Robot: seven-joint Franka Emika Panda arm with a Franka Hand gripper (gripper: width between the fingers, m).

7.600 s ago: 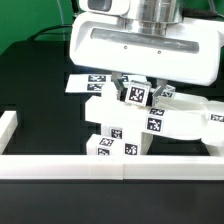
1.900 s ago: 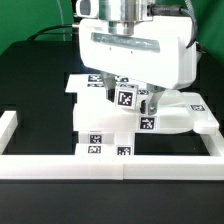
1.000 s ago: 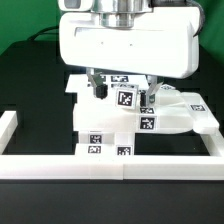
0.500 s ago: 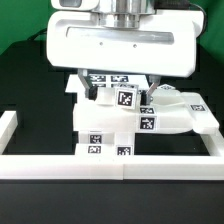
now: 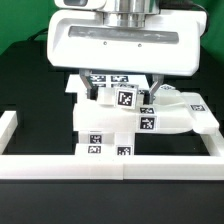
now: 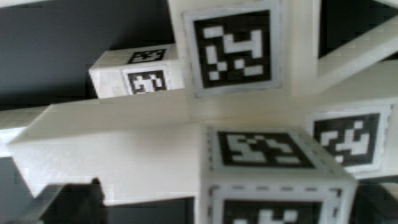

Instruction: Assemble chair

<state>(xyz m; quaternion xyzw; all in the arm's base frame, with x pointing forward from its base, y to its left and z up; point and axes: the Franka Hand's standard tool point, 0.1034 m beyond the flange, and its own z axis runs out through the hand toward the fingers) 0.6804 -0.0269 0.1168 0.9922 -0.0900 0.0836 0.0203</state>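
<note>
Flanking blocky matte-white chair (image 5: 112, 128), fingers (image 5: 86, 86) apart

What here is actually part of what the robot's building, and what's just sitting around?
Part of the job: chair pieces, white tagged blocks; gripper, open over them.
Just lying about: border rails; table.

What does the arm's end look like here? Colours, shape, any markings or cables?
The gripper has a wide, white, round-cornered housing with a broad grey strip running across it. A grey metal cylinder joins it from above. Two slim dark fingers stick out underneath. No markings show on it, but a dark cable does at the top right; the rest of the arm is out of frame.
</note>
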